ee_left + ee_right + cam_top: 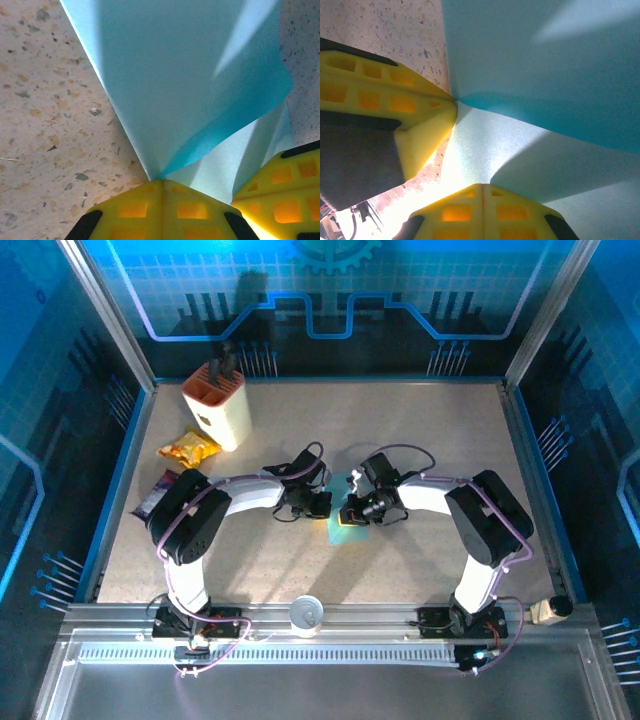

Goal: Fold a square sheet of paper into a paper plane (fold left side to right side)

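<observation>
Your left arm (245,494) and right arm (438,496) bend inward, meeting right of and nearer than the knife block (218,405). There the left gripper (161,192) and right gripper (482,195) each pinch closed on the one square sheet of paper (346,531), a flap curling up.

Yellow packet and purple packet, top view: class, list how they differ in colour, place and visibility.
The yellow packet is bright yellow-orange; the purple packet is dark. The yellow packet lies beside the knife block; the purple packet lies nearer the arm bases. The yellow packet shows whole; the purple packet is partly covered by the left arm. Both lie on the table's left side, apart from the sheet.
</observation>
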